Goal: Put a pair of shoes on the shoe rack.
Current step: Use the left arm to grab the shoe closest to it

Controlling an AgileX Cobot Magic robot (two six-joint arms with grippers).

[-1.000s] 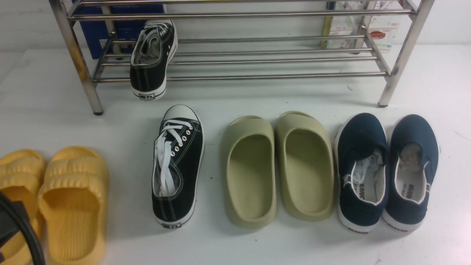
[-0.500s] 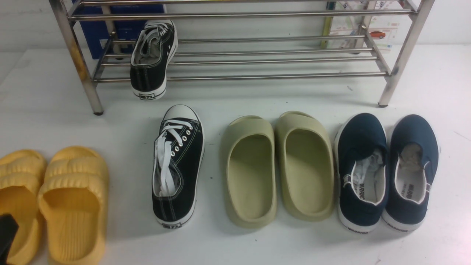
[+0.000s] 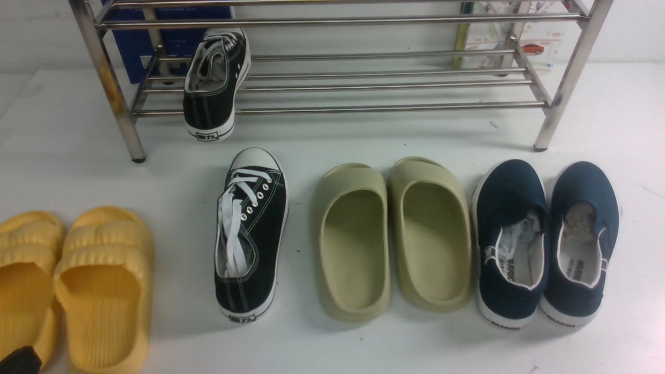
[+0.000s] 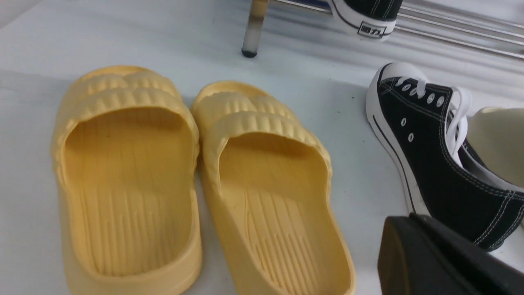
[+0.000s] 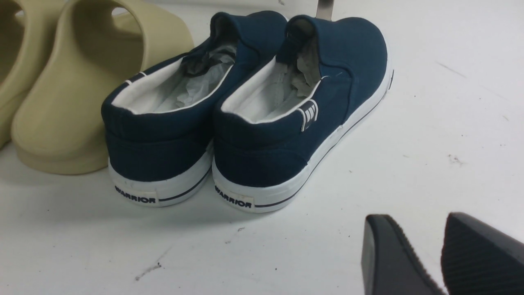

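One black sneaker lies on the low tier of the steel shoe rack at its left end, its heel hanging over the front bar. The other black sneaker stands on the white table in front, toe toward the rack. The left wrist view has it just beyond my left gripper, which is shut and empty. Only a black corner of that arm shows at the front view's bottom left. My right gripper hovers open over bare table, near the navy shoes.
Yellow slippers sit at the near left, below my left gripper. Olive slippers stand in the middle and navy slip-ons at the right. A blue box stands behind the rack. The rack's front left leg is near the yellow slippers.
My left arm has drawn back toward the near left corner, nearly out of the front view. The shoes and the rack have not moved.
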